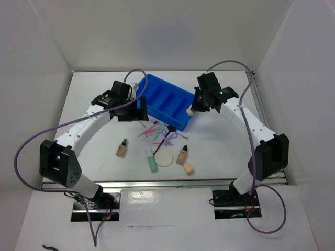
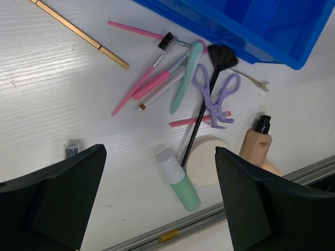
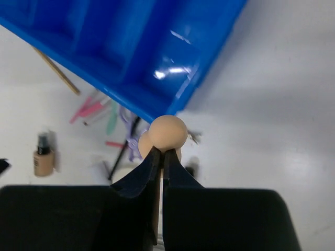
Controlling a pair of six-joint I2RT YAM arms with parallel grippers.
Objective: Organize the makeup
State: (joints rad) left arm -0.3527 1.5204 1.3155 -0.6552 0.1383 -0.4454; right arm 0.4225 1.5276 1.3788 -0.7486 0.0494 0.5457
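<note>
- Right wrist view: the right gripper [image 3: 159, 152] is closed narrow on a peach sponge [image 3: 168, 130], with the blue tray [image 3: 104, 52] corner just beyond.
- Left wrist view: the left gripper [image 2: 159, 151] stands wide and holds nothing. The mint-green tube [image 2: 180, 183] lies below, between its fingers, and the black brush [image 2: 209, 89] is farther ahead.
- Top view adds a second sponge [image 1: 188, 169], well apart from both grippers.

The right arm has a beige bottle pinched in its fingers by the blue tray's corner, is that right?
Not quite. The right gripper is pinching a peach sponge, not a beige bottle. The rest holds: it is by the corner of the blue tray. The right wrist view shows this most clearly.
</note>
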